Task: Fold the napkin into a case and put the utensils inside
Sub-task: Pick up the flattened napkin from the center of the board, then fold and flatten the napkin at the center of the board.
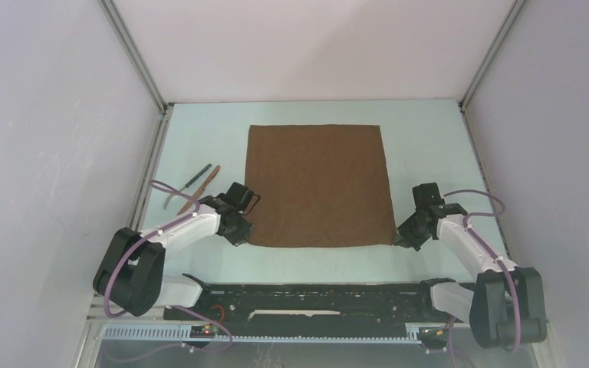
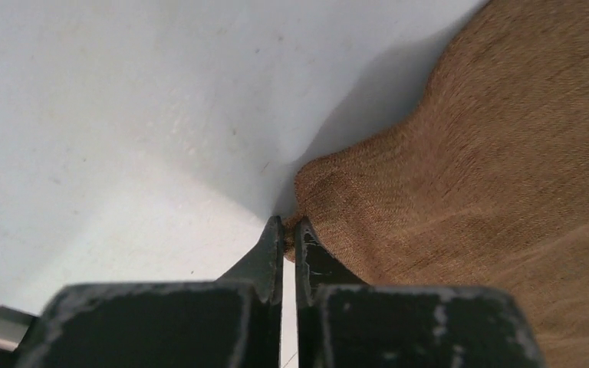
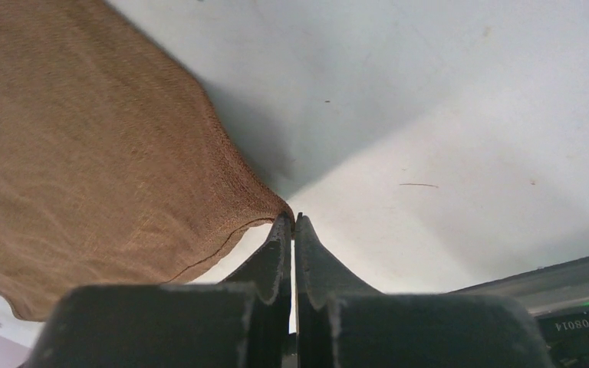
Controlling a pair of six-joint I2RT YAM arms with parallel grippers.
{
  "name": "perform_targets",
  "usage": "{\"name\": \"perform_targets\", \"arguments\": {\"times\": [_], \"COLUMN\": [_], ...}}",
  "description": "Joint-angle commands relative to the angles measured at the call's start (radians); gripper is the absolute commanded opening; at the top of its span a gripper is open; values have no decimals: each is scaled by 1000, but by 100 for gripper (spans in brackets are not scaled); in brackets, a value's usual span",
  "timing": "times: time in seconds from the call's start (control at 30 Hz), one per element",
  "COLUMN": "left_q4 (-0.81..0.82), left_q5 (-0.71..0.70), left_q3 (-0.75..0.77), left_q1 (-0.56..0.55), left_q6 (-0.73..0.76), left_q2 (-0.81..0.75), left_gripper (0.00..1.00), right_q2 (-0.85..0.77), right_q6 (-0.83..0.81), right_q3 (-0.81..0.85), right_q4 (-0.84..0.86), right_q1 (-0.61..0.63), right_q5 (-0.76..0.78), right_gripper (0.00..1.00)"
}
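The brown napkin (image 1: 318, 184) lay spread flat at the middle of the pale bench (image 1: 429, 146). The left pincer (image 2: 290, 230) was pressed together on its near-left corner and the right pincer (image 3: 292, 224) on its near-right corner. The utensils (image 1: 198, 177) lay side by side left of the cloth, apart from it.

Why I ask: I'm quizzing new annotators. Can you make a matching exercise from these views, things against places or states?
Things:
1 napkin
2 utensils
3 left gripper
4 right gripper

Places or states:
A shut on the cloth's near right corner
B spread open on the table
C lying left of the cloth
D shut on the cloth's near left corner

Pairs: 1-B, 2-C, 3-D, 4-A
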Motion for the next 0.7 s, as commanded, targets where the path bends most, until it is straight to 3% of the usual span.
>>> {"name": "perform_targets", "arguments": {"times": [0.0, 0.33, 0.47, 0.67], "left_q4": [73, 57, 67, 25], "left_q5": [-103, -86, -118, -95], "left_q3": [-31, 93, 202, 480], "left_q1": [7, 7, 7, 7], "left_q6": [73, 276, 371, 532], "left_q2": [-40, -364, -513, -604], "left_gripper": [0, 0, 0, 0], "right_q2": [-74, -295, -393, -494], "right_q6": [-73, -194, -219, -287], "right_q3": [12, 42, 148, 402], "right_q4": [57, 236, 247, 209], "right_q1": [8, -7, -7, -6], "right_q5": [-44, -312, -351, -394], "right_gripper": [0, 0, 0, 0]}}
